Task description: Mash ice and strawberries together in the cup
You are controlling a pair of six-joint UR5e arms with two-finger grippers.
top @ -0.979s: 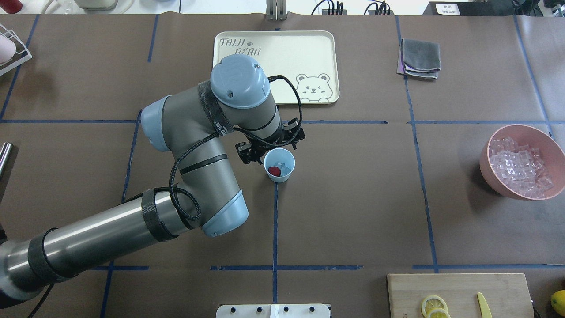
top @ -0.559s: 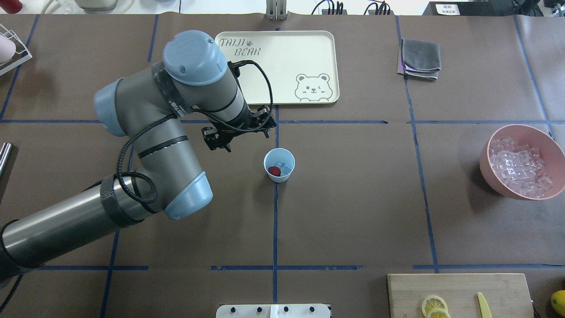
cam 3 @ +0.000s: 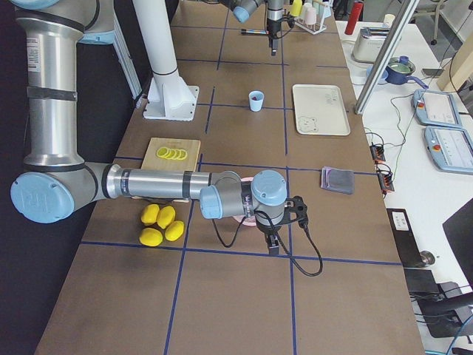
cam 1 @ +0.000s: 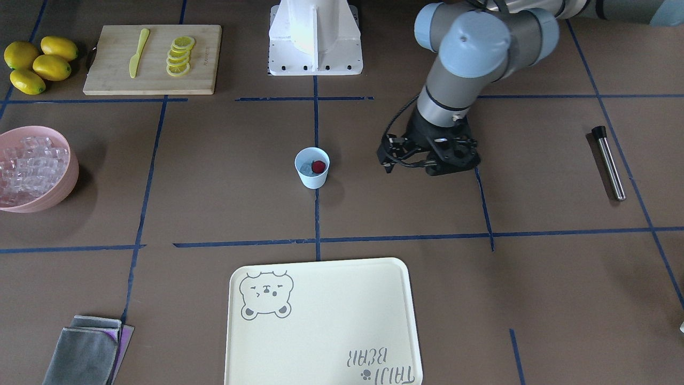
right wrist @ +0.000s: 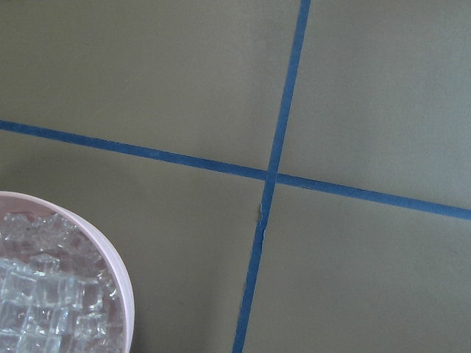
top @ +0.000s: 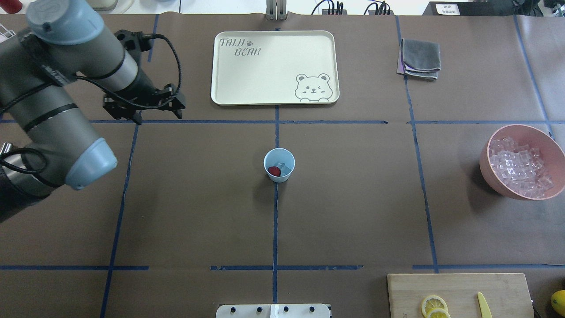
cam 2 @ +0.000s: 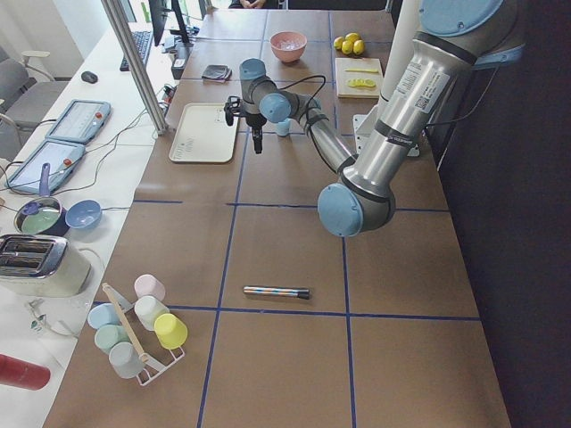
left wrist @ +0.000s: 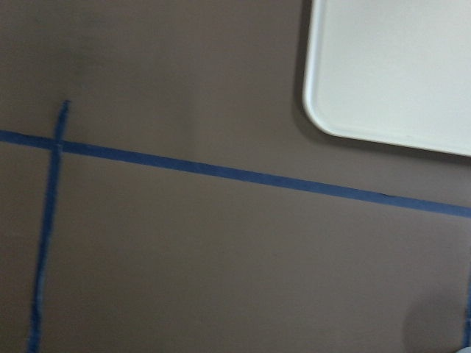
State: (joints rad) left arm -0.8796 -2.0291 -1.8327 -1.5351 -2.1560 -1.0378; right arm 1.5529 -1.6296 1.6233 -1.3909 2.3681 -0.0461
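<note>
- Brown-papered bench (top: 353, 212): small pale-blue plastic cup (top: 279, 164) stands mid-bench, holding clear ice cubes (top: 286, 168) and a dark-red strawberry (top: 274, 171), unmashed.
- Left gripper (top: 157, 115) has swung from the cup toward the bench's left edge, jaws apparently spread and empty, likely heading for the slim steel rod (cam 1: 607, 162).
- Right gripper (cam 3: 273, 242): cannot tell how its jaws stand.

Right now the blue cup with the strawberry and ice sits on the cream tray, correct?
No. The cup holds the strawberry and ice, but it stands on the brown table, apart from the cream tray. The overhead exterior view shows it.
</note>
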